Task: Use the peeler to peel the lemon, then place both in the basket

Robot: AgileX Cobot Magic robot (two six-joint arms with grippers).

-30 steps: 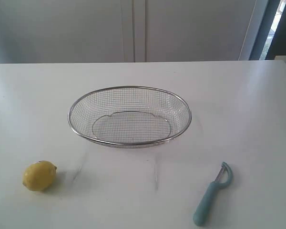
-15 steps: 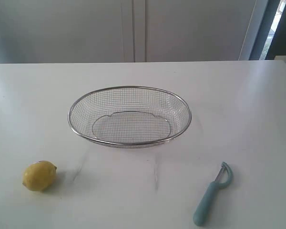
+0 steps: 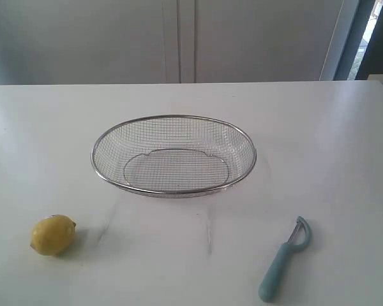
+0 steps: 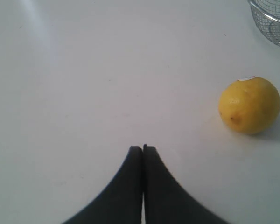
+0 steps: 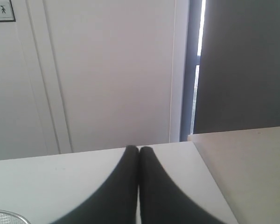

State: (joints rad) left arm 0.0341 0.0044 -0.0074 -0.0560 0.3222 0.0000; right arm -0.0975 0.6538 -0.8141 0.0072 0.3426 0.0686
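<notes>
The yellow lemon (image 3: 52,234) lies on the white table at the front left, and the left wrist view shows this lemon (image 4: 249,105) too. Off to one side of it my left gripper (image 4: 143,147) is shut and empty, not touching it. At the front right lies the teal-handled peeler (image 3: 283,259), blade head pointing away. The wire mesh basket (image 3: 173,118) sits empty in the middle; a corner of its rim (image 4: 269,19) shows beyond the lemon. My right gripper (image 5: 139,148) is shut and empty, facing the far wall. Neither arm appears in the exterior view.
White cabinet doors (image 3: 179,38) stand behind the table's far edge. A second, beige tabletop (image 5: 247,163) adjoins the white table in the right wrist view, beside a dark window frame (image 5: 193,70).
</notes>
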